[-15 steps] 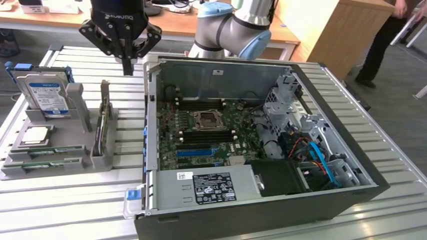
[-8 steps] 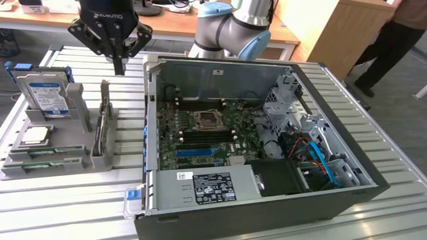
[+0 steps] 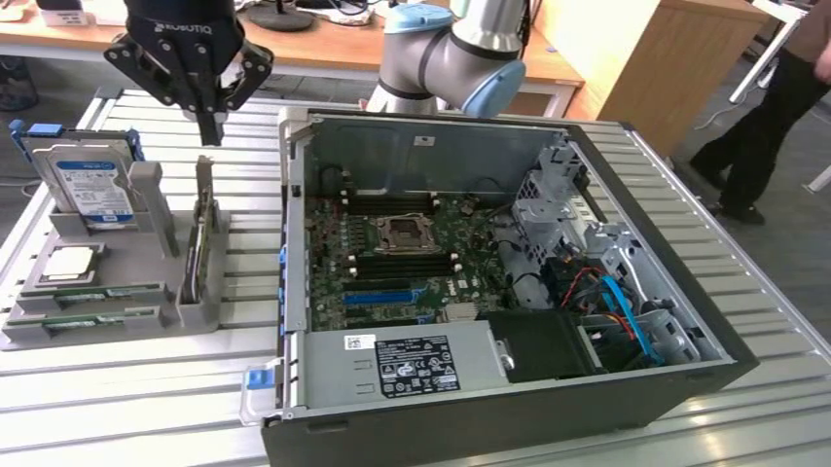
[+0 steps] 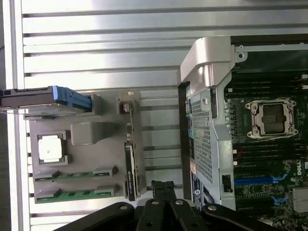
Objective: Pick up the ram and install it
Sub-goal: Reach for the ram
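1. while the gripper point(image 3: 208, 131) point(image 4: 162, 186) is hanging above the slatted metal table point(image 3: 156, 409), over the far end of the grey holder point(image 3: 195, 311) point(image 4: 91, 132), its 2 fingers are pressing together with nothing between them.
2. the inner ram stick point(image 3: 104, 294) point(image 4: 74, 174) is lying flat in the holder, just beside the square silver chip point(image 3: 72, 263) point(image 4: 50, 148).
3. the outer ram stick point(image 3: 89, 320) point(image 4: 72, 194) is lying parallel to it, along the holder's near edge in the exterior view.
4. both green sticks are resting well apart from the gripper, and nothing is touching them.
5. a hard drive point(image 3: 89, 185) point(image 4: 48, 101) with a blue-and-white label is standing upright at the far end of the holder, with a blue tab sitting on top.
6. a dark card point(image 3: 201, 233) point(image 4: 130, 168) is standing on edge in a slot along the side of the holder nearest the computer case point(image 3: 649, 379) point(image 4: 207, 72).
7. in the exterior view the closed fingertips are hovering just above the far end of that card.
8. the case is lying open on the exterior view's right of the holder, with its green board facing up.
9. the square socket point(image 3: 403, 232) point(image 4: 272, 118) is sitting in the middle of the board, and long dark memory slots point(image 3: 389, 265) are running along both sides of it.
10. a person in dark clothes point(image 3: 779, 107) is standing at the exterior view's far right, next to a wooden desk point(image 3: 636, 58).
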Robot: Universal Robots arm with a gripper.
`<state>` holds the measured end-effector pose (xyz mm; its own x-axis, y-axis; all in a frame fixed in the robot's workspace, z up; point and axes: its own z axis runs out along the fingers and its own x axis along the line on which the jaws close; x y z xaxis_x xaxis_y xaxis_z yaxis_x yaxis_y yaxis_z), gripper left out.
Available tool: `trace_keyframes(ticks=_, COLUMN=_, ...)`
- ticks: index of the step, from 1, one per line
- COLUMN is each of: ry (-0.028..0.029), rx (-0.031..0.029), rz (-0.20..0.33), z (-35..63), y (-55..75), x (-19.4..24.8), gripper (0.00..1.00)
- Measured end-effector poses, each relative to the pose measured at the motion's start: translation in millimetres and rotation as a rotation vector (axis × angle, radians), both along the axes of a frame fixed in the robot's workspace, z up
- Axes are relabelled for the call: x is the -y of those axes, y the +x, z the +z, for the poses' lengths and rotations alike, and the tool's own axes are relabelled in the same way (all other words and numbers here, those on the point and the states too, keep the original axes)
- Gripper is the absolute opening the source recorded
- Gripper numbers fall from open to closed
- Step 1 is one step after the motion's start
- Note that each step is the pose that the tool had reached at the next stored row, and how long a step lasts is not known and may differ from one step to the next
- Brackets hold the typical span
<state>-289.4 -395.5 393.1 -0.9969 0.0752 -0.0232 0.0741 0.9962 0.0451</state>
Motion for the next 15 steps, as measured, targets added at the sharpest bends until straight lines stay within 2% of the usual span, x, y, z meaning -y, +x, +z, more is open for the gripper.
trace_keyframes(ticks=15, ry=0.0, rx=0.0001, rz=0.0, z=-0.1, y=-39.2, x=-0.3, gripper=0.11)
